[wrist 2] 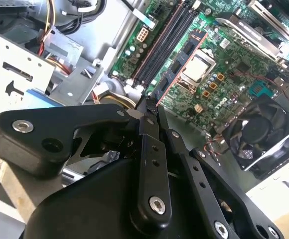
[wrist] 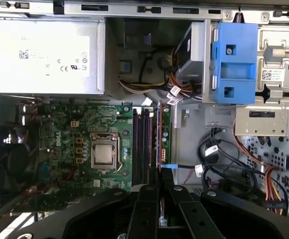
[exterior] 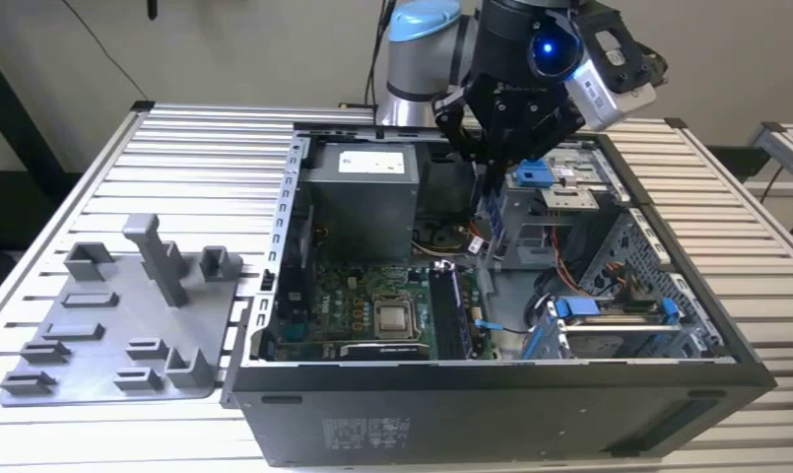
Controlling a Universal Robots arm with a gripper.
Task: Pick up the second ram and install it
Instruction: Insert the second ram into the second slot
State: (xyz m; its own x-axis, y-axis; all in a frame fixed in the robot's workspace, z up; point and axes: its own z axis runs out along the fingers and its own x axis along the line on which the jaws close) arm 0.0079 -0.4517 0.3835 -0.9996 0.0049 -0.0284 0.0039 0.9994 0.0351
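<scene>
My gripper (exterior: 483, 156) hangs over the open computer case (exterior: 501, 404), above the gap between the power supply and the drive cage. Its fingers are shut on the second ram (wrist 2: 178, 63), a thin dark stick with a reddish edge and a row of chips. The stick points down from the fingertips (wrist 2: 150, 107) toward the green motherboard (wrist 2: 234, 55). In the first wrist view the ram (wrist: 159, 134) shows edge-on as a thin line just beside the long black slots (wrist: 143, 147), held by the gripper (wrist: 160, 172). It is above the board, not touching the slots.
The grey fixture tray (exterior: 120, 325) with upright posts lies on the slatted table on the exterior view's left of the case. Inside the case are the power supply (wrist: 40, 57), the processor socket (wrist: 104, 154), a black fan (wrist 2: 256, 132), a blue drive bracket (wrist: 234, 59) and loose cables (wrist: 219, 159).
</scene>
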